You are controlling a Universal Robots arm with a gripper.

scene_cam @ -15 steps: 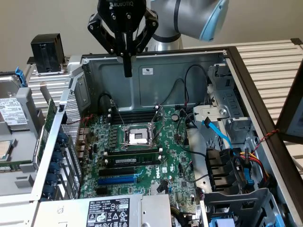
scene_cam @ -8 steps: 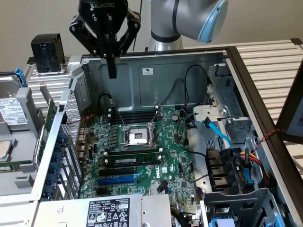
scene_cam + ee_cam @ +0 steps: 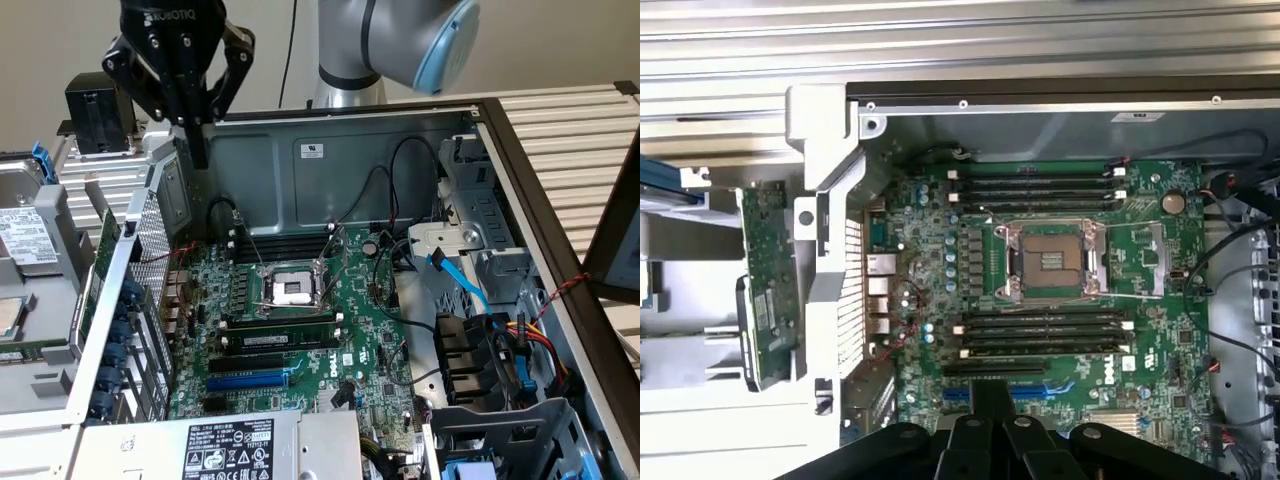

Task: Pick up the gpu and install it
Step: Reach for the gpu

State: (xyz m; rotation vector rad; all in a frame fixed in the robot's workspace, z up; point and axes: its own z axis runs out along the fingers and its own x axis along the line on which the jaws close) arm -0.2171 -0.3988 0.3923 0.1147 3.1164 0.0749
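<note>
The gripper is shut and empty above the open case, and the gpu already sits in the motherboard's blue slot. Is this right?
No. The gpu is not in the blue slot, which is empty; the wrist view shows it outside the case, beside the rear panel. The rest holds.

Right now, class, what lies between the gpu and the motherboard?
The case's perforated metal rear wall stands between the gpu and the motherboard; the wrist view shows it plainly.

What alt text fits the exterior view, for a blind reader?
The gripper, fingers shut, hangs above the open computer case. The gpu stands on edge outside it, at the exterior view's left; the motherboard lies inside.
</note>
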